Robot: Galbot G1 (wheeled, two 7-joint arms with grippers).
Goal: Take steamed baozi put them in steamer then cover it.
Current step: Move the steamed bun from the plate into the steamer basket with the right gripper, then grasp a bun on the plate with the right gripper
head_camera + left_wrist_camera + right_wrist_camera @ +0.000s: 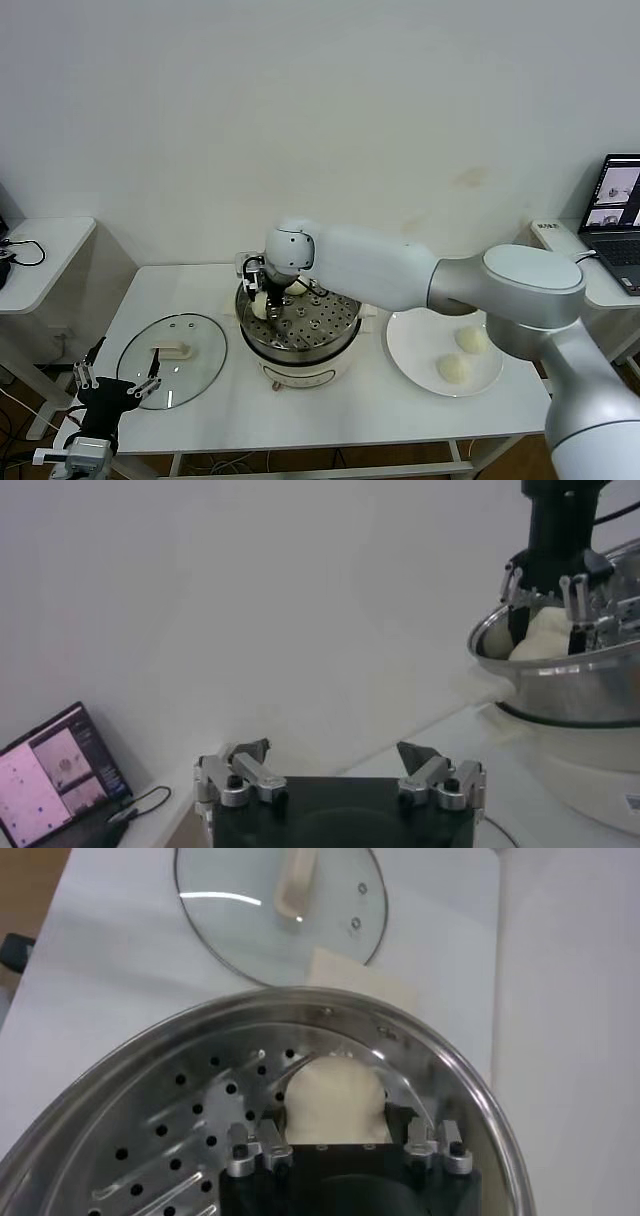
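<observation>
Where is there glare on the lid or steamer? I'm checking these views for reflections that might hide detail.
Right wrist view: a bright streak on the glass cover, and sheen along the steamer rim beside the baozi. Left wrist view: highlights on the steel wall. Head view: only faint reflections on the lid.

A white rectangular counter (pixel 330 410) stands against a plain pale wall (pixel 330 110). On its right part lies a flat round white plate (pixel 412 348). To the right, a second white counter (pixel 600 285) carries an open dark laptop (pixel 620 215) with a lit screen, and a white power strip (pixel 556 236) just beside it. On the far left, another white side counter (pixel 45 255) holds a looped black cable (pixel 22 250). More cables lie on the floor (pixel 20 415) beneath it.
</observation>
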